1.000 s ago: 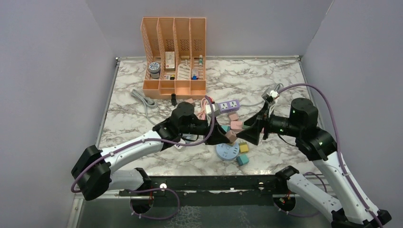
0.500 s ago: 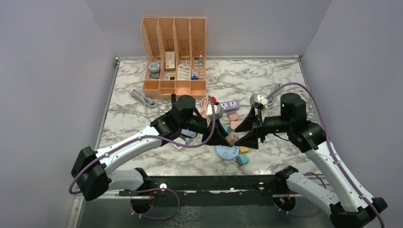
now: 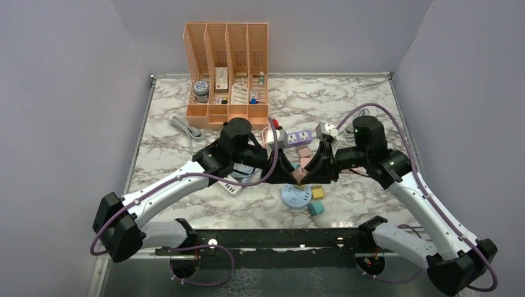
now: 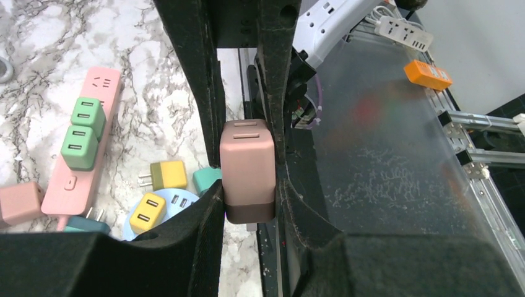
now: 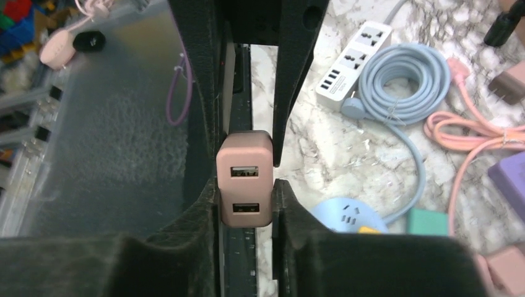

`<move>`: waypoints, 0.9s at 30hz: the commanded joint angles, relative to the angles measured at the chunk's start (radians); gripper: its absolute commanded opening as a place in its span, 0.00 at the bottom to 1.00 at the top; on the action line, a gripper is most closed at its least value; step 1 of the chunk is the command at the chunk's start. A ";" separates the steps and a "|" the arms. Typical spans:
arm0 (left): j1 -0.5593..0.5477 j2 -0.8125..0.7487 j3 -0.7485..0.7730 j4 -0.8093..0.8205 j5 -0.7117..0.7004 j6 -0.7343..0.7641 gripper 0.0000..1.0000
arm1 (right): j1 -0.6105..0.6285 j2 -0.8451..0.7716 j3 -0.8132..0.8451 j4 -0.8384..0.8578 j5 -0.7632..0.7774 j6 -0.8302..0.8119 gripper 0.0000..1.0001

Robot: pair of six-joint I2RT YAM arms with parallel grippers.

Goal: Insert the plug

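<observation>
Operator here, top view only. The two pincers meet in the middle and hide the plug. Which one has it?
Observer: Both. The wrist views show the plug clamped by the left pincer and the right pincer, each gripping an opposite end.
Operator: Which way is it turned?
Observer: Its two USB ports face the right wrist camera, one above the other.
Operator: What is plugged in nearby?
Observer: In the left wrist view, two green plugs sit side by side in the pink strip.
</observation>
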 commanded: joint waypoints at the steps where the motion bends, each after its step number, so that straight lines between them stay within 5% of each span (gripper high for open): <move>1: 0.007 -0.003 0.029 -0.005 0.030 0.012 0.00 | 0.009 0.042 0.034 0.024 -0.015 -0.057 0.02; 3: 0.016 0.006 0.032 -0.040 -0.015 0.018 0.07 | 0.010 0.057 0.031 0.052 -0.002 -0.048 0.01; 8: 0.045 -0.005 -0.013 -0.111 -0.245 0.020 0.57 | 0.015 0.092 0.018 0.111 0.063 -0.038 0.01; 11: 0.070 -0.048 -0.099 -0.095 -0.370 -0.007 0.71 | 0.020 0.121 0.013 0.124 0.160 -0.042 0.01; 17: 0.130 -0.141 -0.230 -0.070 -0.544 -0.116 0.75 | 0.088 0.169 -0.024 0.202 0.385 0.018 0.01; 22: 0.147 -0.131 -0.351 -0.006 -0.671 -0.357 0.75 | 0.197 0.219 -0.078 0.312 0.546 0.163 0.01; 27: 0.152 -0.033 -0.426 0.084 -0.715 -0.534 0.63 | 0.250 0.234 -0.105 0.323 0.705 0.363 0.01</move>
